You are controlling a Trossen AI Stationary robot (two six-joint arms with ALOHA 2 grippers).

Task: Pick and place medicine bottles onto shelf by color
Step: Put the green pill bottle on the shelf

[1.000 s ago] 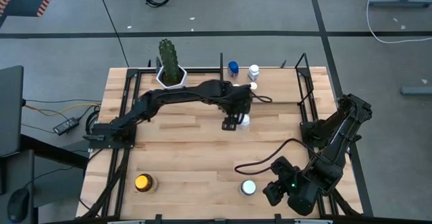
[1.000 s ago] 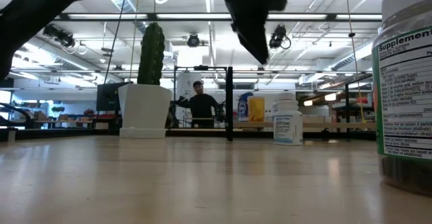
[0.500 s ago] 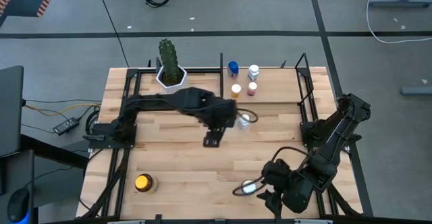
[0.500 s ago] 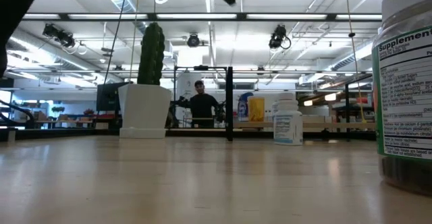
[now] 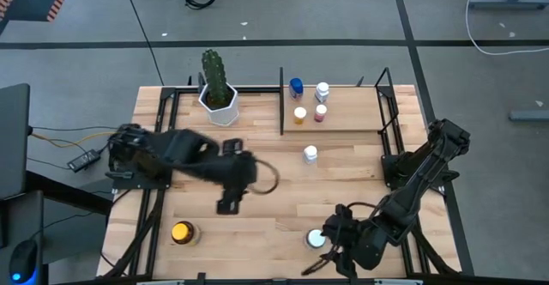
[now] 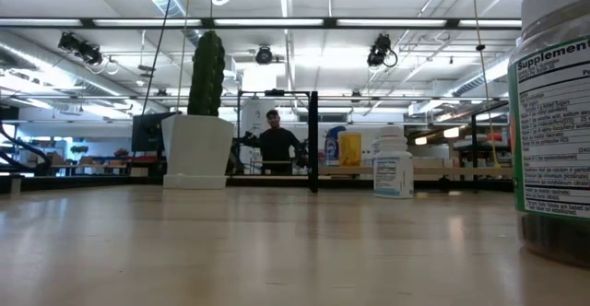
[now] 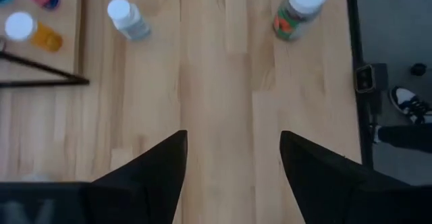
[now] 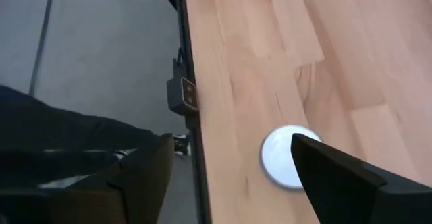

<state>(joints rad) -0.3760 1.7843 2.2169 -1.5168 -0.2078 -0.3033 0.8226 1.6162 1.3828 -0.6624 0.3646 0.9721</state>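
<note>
On the shelf (image 5: 353, 113), a blue bottle (image 5: 296, 86), a white one (image 5: 322, 90), an orange one (image 5: 299, 114) and a pink one (image 5: 320, 112) stand on their bases. A white bottle (image 5: 310, 154) stands on the table in front of the shelf. An amber-yellow bottle (image 5: 182, 232) stands near the near left corner. My right gripper (image 5: 331, 242) is open beside a white-capped green bottle (image 5: 316, 239); its cap (image 8: 287, 155) shows between my fingers, untouched. My left gripper (image 5: 225, 204) is open over bare wood at mid-left.
A cactus in a white pot (image 5: 217, 94) stands at the far edge, left of the shelf. Black frame rails (image 5: 153, 208) run along both table sides. A person (image 6: 275, 145) stands in the room behind. Bare wood lies between the two grippers.
My left arm has drawn back from the white bottle in front of the shelf, toward the table's left and near edges; the bottle has stayed standing. My right gripper has swung toward the table's left, up to the white-capped green bottle.
</note>
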